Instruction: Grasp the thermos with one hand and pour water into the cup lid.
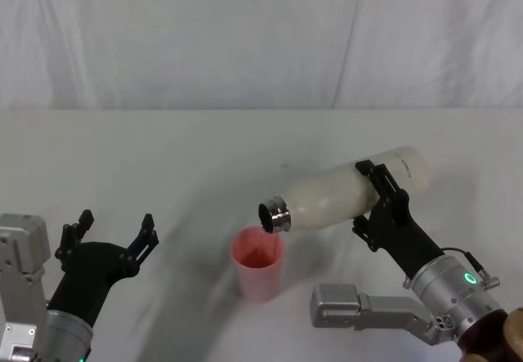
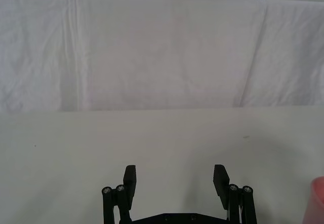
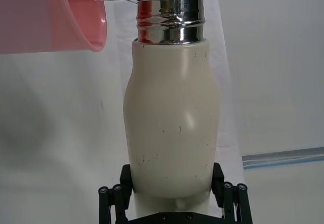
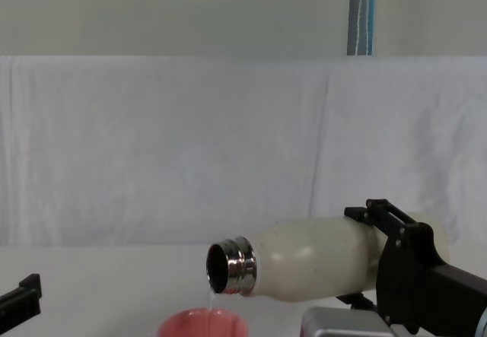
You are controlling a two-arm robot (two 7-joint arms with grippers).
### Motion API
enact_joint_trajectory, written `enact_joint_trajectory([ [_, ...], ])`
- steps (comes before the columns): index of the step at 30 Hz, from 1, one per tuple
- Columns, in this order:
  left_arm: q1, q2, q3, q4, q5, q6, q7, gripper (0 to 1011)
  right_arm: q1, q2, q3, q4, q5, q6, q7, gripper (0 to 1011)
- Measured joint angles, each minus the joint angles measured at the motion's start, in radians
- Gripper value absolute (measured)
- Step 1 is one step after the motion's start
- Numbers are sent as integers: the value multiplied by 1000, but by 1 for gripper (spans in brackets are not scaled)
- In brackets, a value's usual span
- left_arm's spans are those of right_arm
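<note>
Right tool (image 1: 380,203) clamps tilted thermos (image 1: 343,194), neck over cup lid (image 1: 260,262); left tool (image 1: 110,231) apart.

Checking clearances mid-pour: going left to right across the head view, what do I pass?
Left hand, open and idle → cup lid → thermos, tipped with its neck over the lid → right hand clamped on the thermos.

The thermos (image 1: 343,196) is cream-white with faint dark speckles, and its threaded neck (image 1: 278,215) is shiny steel. The cup lid (image 1: 259,262) near it is plain salmon-pink. Both the right gripper (image 1: 381,196) and the left gripper (image 1: 114,233) are black, on silver-grey wrists. The table (image 1: 163,158) is white, and the creased cloth (image 1: 245,35) at the far side is white too.
</note>
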Motion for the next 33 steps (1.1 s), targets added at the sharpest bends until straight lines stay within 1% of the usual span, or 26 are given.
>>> enact_joint_trajectory([
  [33, 0, 0, 0, 0, 0, 0, 0, 1001, -3, 2, -1, -1, -5, 5, -6, 947],
])
